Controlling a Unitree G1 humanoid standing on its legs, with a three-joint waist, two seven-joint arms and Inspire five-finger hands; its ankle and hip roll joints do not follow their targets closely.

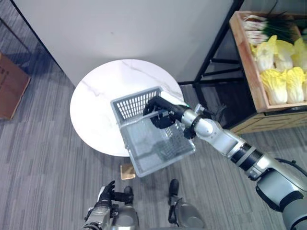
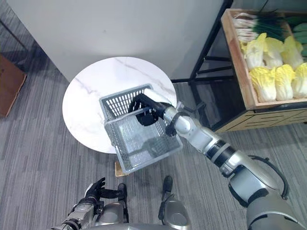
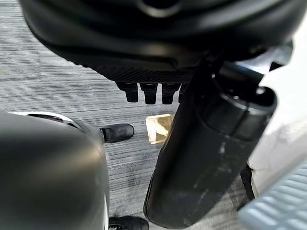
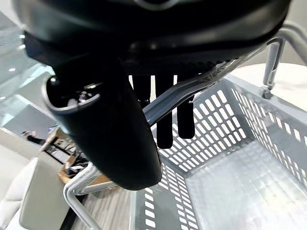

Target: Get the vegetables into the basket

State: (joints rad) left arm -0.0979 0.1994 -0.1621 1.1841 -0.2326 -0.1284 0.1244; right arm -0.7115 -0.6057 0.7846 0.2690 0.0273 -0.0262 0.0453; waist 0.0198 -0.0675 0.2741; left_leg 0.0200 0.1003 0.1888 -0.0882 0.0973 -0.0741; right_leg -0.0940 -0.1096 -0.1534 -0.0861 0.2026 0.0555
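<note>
Right hand had its fingers curled round the basket handle; cabbages sat well off to its right, so that arm's nearer. Left hand hung relaxed.

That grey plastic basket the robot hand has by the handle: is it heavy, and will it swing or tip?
Probably light: the grey plastic mesh basket is perforated in its walls and looks empty. It seems stiff, since its walls keep their shape. It may swing, because the right robot hand curls round only the thin metal handle, and the basket overhangs the round white marble table edge.
</note>
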